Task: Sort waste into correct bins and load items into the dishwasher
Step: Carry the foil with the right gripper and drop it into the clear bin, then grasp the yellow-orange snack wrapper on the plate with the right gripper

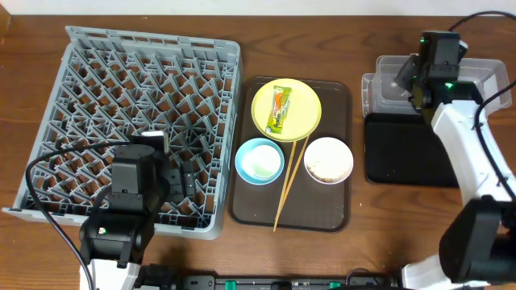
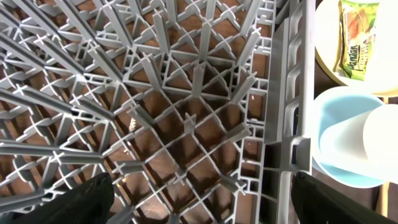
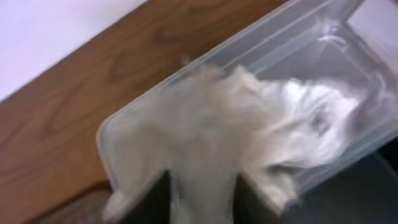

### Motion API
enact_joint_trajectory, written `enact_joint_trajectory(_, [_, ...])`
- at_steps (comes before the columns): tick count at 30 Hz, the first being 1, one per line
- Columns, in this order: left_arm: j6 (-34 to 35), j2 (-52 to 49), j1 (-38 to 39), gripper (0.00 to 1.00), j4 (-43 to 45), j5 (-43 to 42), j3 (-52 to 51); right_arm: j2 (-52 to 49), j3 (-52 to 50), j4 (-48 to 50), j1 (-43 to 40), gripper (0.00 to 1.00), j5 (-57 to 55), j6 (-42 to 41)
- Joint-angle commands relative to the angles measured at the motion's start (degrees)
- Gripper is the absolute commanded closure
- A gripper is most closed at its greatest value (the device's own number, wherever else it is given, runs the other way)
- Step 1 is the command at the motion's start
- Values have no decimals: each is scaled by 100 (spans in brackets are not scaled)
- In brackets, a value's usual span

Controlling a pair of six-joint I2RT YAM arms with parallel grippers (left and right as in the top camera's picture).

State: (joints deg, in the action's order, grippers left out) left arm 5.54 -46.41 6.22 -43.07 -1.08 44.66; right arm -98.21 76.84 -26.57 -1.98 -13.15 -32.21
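Observation:
My right gripper [image 1: 409, 80] is shut on the crumpled white tissue [image 3: 217, 130] and holds it over the clear tub [image 1: 484, 80]; the wrist view [image 3: 202, 202] is blurred. The black tray [image 1: 403, 153] lies just in front of the tub. My left gripper [image 2: 199, 202] is open and empty above the grey dish rack [image 1: 129, 121], near its front right corner. The green-and-orange wrapper [image 1: 280, 109] lies on the yellow plate [image 1: 305, 113]. The light blue bowl [image 1: 259, 159], the white bowl [image 1: 328, 159] with beige scraps and the chopsticks [image 1: 289, 187] lie in front of it.
The plate, bowls and chopsticks sit on a brown serving tray [image 1: 343, 201] between the rack and the bins. The rack's right wall [image 2: 283, 124] stands between my left gripper and the blue bowl [image 2: 339, 143]. Cables trail at the front left and far right.

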Motion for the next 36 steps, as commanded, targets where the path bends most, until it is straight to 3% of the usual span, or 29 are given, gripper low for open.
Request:
enact_joint_trajectory(1, [-59, 4, 28, 9, 0, 50, 122, -103, -7, 313, -186, 48, 909, 83])
enact_joint_trajectory(4, [-59, 4, 28, 9, 0, 50, 122, 9, -2, 743, -181, 30, 1985, 859])
enact_joint_trajectory(8, [-59, 4, 28, 9, 0, 50, 122, 240, -2, 811, 133, 23, 2500, 1132])
enact_joint_trajectory(13, [-59, 4, 28, 9, 0, 50, 122, 205, -4, 446, 1012, 23, 2621, 1329])
enact_joint_trajectory(22, [-59, 4, 28, 9, -2, 50, 120, -678, -13, 367, 2553, 22, 1340, 999])
enact_joint_trajectory(36, [-59, 4, 28, 9, -42, 48, 120, -2221, -13, 1637, 3445, 21, 774, 26])
